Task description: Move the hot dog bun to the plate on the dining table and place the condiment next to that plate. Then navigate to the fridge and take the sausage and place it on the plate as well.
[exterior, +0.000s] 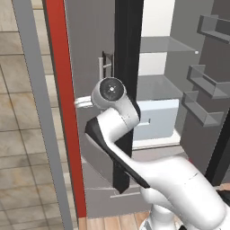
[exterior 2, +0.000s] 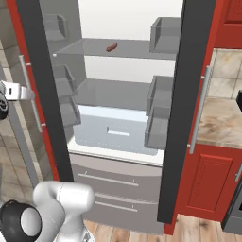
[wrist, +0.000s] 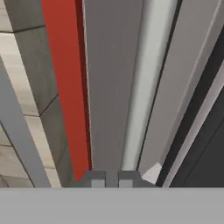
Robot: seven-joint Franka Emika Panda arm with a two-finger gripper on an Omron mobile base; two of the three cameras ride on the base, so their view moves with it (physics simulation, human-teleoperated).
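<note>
A: Item one, nearest the cameras: the arm (exterior: 134,148), bent at the elbow and reaching left of the open fridge (exterior 2: 127,94). State of the gripper (wrist: 111,178)?

B: Fingers (wrist: 97,179) together, nothing between them. In the hand view they pointed along the fridge's left door (wrist: 109,87) and the red cabinet edge (wrist: 65,87) beside it, not into the compartment.

A: Item two, middle ground?

B: Pale crisper drawer (exterior 2: 116,132) low in the fridge interior; grey door shelves (exterior 2: 158,108) on the right door, more on the left door (exterior 2: 61,80). Long metal handle (exterior 2: 199,111) on the right door's outer face.

A: Item three, farthest?

B: The sausage (exterior 2: 111,47), lying alone on the upper glass shelf (exterior 2: 132,48), towards the back wall. Its long axis ran roughly across the shelf, slightly skewed.

A: Relation governing the pick?

B: The sausage lay well apart from the fingers: up, deeper in, and to their right. By my reading, the hand would have to swing right past the left door, rise to shelf height and part its fingers across the sausage's thin width. Bun, plate and condiment: not entered here.
</note>
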